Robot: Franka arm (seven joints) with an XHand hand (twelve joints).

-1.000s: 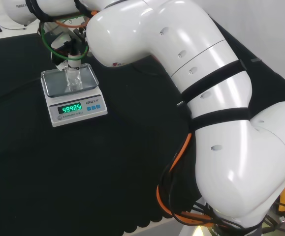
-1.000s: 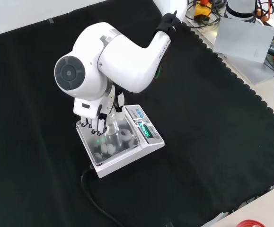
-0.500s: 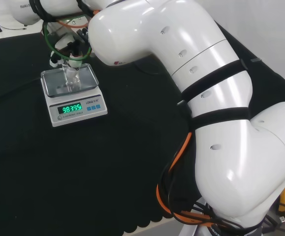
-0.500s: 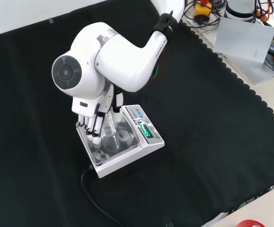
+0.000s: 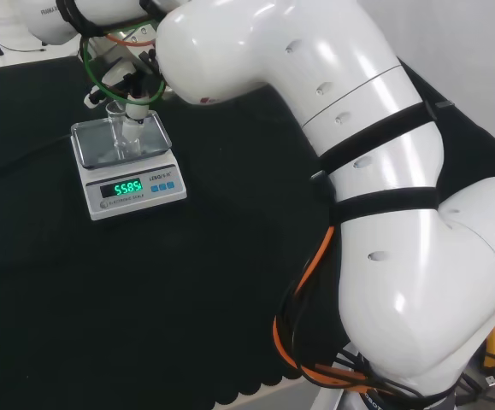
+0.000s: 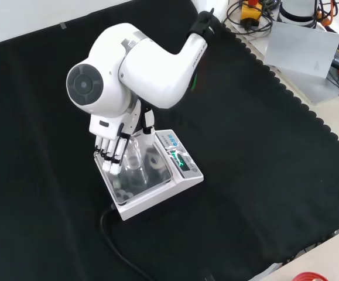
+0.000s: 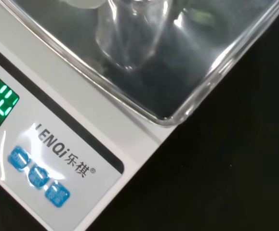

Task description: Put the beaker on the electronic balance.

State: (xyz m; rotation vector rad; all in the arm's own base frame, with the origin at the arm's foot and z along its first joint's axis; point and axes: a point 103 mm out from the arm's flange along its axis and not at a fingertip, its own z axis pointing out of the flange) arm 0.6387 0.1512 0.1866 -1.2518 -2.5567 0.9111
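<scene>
While the beaker stands upright on the electronic balance pan | hand just beside it, fingers straight, pointing down, not clasping | balance display lit green | black-clothed surface beneath
</scene>
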